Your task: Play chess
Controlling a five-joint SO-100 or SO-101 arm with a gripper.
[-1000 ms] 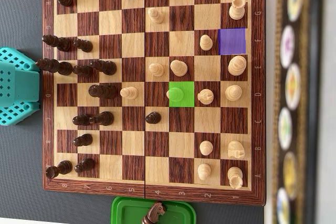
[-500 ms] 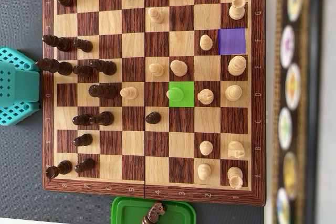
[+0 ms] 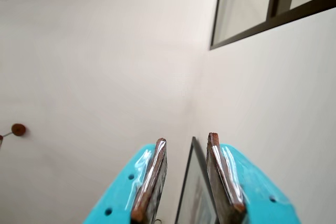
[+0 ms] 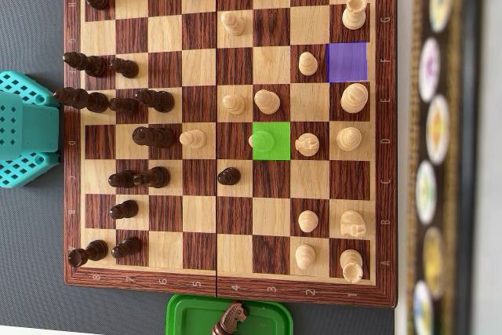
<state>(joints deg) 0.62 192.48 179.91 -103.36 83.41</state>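
green tray point(image 4: 188, 313), probably dark knight point(image 4: 231, 318)

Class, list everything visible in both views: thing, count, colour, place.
chessboard: one, brown wood, centre of the overhead view
light pieces: fifteen, cream, mostly right half
dark pieces: about fourteen, brown, mostly left half
green square: one, mid-board, under a light piece
purple square: one, right side, vacant
tray: one, green, below the board
knight: one, dark, on the tray
arm base: one, teal, left edge
gripper: one, teal, empty, slightly open
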